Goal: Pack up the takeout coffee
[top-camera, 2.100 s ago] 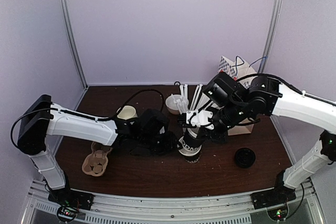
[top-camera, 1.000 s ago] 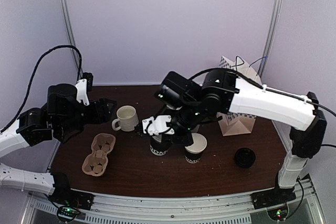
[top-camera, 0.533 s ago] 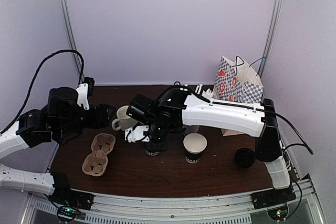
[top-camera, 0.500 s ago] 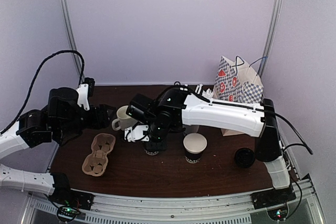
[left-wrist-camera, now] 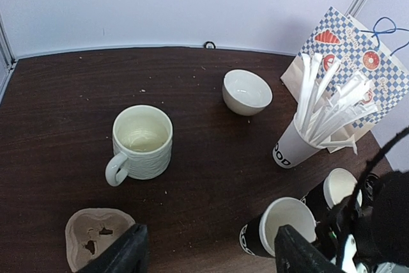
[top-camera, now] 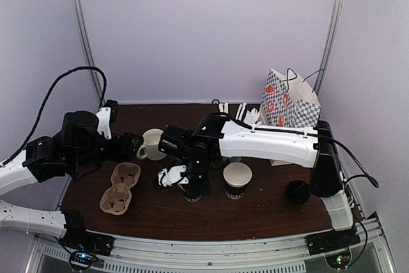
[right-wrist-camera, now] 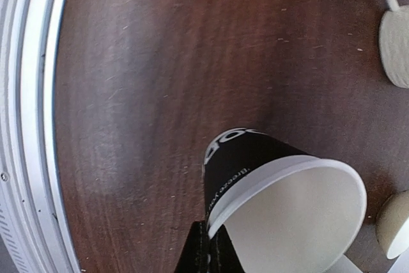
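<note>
Black cup point(right-wrist-camera: 246, 158) — rim pinched by right gripper point(right-wrist-camera: 208, 231), left gripper point(left-wrist-camera: 208, 250) agape

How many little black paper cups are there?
2. One black paper cup is pinched at its rim by the right gripper; the second black cup stands open right of it.

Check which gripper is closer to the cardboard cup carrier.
Left. The left gripper hangs open just behind the carrier; the right gripper is farther off to its right, pinching the rim of a black cup.
</note>
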Controlling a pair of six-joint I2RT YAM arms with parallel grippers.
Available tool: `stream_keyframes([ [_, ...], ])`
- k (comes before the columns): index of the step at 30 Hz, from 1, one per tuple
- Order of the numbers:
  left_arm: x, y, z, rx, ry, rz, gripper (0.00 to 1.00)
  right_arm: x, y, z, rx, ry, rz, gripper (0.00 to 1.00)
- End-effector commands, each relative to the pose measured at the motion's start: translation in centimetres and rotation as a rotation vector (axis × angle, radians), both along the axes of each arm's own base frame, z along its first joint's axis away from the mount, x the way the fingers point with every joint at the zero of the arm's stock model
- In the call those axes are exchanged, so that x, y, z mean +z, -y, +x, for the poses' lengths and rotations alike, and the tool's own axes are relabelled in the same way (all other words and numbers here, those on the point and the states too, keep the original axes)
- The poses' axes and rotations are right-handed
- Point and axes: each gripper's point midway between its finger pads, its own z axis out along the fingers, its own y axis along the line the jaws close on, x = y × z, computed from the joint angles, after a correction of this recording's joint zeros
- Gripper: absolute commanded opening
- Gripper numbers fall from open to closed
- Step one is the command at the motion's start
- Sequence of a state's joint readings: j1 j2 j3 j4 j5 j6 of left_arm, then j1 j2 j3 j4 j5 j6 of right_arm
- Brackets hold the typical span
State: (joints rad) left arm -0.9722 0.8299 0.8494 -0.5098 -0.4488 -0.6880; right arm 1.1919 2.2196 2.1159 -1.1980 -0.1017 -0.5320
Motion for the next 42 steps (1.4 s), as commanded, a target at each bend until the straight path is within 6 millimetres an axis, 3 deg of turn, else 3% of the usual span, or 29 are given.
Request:
stream_keyframes([
  [1,0.3,-0.1,0.2,0.012,0.016,-0.029,0.71,0.7,1.1,-3.6,0.105,-0.028,0.001,0.00],
  [7,0.0,0.2,0.3,0.010,0.011,-0.021,0.72,0.1,2.0,-5.0,0.129,-0.041,-0.026,0.00],
  [12,-0.2,0.6,0.5,0.004,0.007,-0.017,0.72,1.1,1.9,-5.3,0.133,-0.030,-0.001,0.00],
  [19,-0.5,1.2,0.7,-0.009,0.001,-0.010,0.72,3.1,2.1,-4.8,0.127,0.017,0.033,0.27],
  [24,-0.4,1.9,1.0,-0.043,0.012,0.034,0.74,6.4,3.9,-5.3,0.146,0.038,0.054,0.33],
  [26,0.4,2.1,1.3,-0.071,0.043,0.121,0.76,8.9,5.6,-5.3,0.153,0.066,0.083,0.35],
  [27,1.7,2.1,1.5,-0.085,0.073,0.164,0.77,10.0,6.7,-5.4,0.152,0.076,0.099,0.36],
  [30,3.7,2.6,1.8,-0.149,0.138,0.275,0.77,11.1,10.6,-5.3,0.124,0.086,0.132,0.38],
  [32,4.5,3.3,1.8,-0.198,0.174,0.309,0.81,10.5,13.7,-4.2,0.064,0.083,0.130,0.38],
  [33,4.7,3.4,1.9,-0.201,0.184,0.314,0.85,10.0,15.3,-3.5,0.021,0.066,0.129,0.38],
  [34,4.9,3.5,2.1,-0.197,0.192,0.316,0.96,9.6,17.1,-2.3,-0.039,0.050,0.138,0.38],
  [35,5.1,3.7,2.2,-0.199,0.201,0.319,0.97,9.2,18.9,-1.2,-0.094,0.041,0.145,0.38],
  [38,5.2,4.8,2.3,-0.250,0.222,0.328,0.97,6.5,25.1,0.6,-0.213,0.058,0.064,0.36],
  [42,5.0,6.7,2.2,-0.332,0.238,0.328,0.92,2.9,30.9,-0.3,-0.213,0.082,-0.074,0.28],
])
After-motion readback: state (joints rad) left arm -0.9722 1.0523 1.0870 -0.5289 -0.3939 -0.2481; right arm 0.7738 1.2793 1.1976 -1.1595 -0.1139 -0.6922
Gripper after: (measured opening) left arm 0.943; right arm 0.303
